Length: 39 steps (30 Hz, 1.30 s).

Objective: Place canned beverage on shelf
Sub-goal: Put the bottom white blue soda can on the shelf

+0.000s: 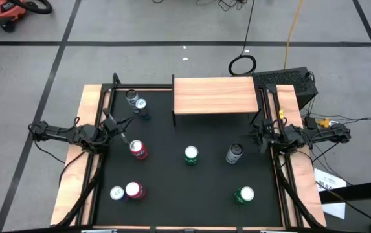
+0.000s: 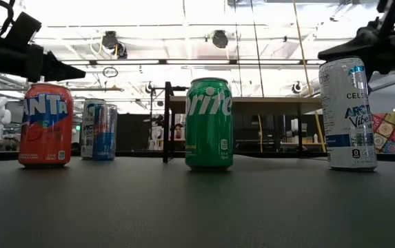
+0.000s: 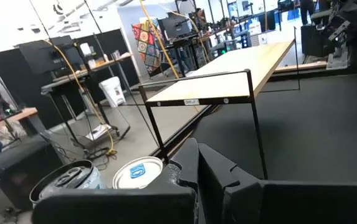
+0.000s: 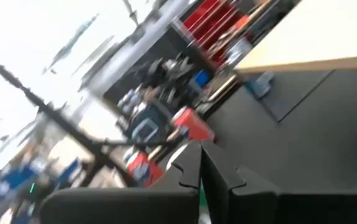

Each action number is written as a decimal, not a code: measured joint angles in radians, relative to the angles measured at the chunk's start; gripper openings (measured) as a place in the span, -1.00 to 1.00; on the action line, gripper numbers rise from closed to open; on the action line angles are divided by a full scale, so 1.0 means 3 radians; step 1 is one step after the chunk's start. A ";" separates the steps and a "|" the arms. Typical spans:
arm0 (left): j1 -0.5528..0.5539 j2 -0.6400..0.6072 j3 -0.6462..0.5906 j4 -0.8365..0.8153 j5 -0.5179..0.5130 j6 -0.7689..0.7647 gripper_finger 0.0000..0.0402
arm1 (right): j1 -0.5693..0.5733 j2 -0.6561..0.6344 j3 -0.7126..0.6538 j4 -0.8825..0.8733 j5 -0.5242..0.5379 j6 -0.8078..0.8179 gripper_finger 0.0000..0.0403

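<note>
Several beverage cans stand upright on the black table top. These include a red Fanta can (image 1: 138,149) (image 2: 45,125), a green Sprite can (image 1: 191,155) (image 2: 209,124) and a tall white Celsius can (image 1: 234,153) (image 2: 349,114). The shelf (image 1: 215,95) (image 3: 228,74), a light wood plank on thin black legs, stands at the far middle. My left gripper (image 1: 122,132) (image 3: 198,163) hovers shut at the left edge, beyond the Fanta can and clear of it. My right gripper (image 1: 258,136) (image 4: 201,158) hovers shut at the right edge, beside the Celsius can. Neither gripper holds anything.
Two cans (image 1: 137,102) (image 3: 138,174) stand at the far left next to the shelf. Two more (image 1: 125,191) stand near left, and a green one (image 1: 245,194) near right. Wooden rails (image 1: 75,168) border the table on both sides. There is bare mat in front of the shelf.
</note>
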 joint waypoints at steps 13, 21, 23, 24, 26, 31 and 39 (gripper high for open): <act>0.0004 0.0000 -0.0001 0.0161 0.0513 -0.1699 -0.97 | -0.0001 0.0006 0.0001 0.0120 0.0692 0.0032 -1.00; 0.0004 -0.0001 -0.0001 0.0227 0.0418 -0.2684 -0.97 | -0.0001 0.0007 0.0094 0.0351 0.0765 -0.0059 -0.79; 0.0004 -0.0001 -0.0001 0.0259 0.0430 -0.2831 -0.97 | -0.0001 0.0011 0.0182 0.0306 0.0779 -0.0239 -0.66; 0.0004 -0.0001 -0.0001 0.0301 0.0432 -0.2894 -0.97 | -0.0001 0.0011 0.0261 0.0336 0.0788 -0.0341 -0.59; 0.0004 -0.0001 -0.0001 0.0357 0.0434 -0.3021 -0.97 | -0.0001 0.0006 0.0414 0.0382 0.0810 -0.0542 -0.44; 0.0010 0.0000 -0.0001 0.0495 0.0431 -0.3108 -0.97 | -0.0001 0.0217 0.0791 0.0327 0.0801 -0.0907 -0.04; 0.0010 0.0158 0.0065 0.0766 0.0557 -0.2919 -0.74 | -0.0001 0.1182 0.1704 -0.0736 0.0549 -0.0965 0.28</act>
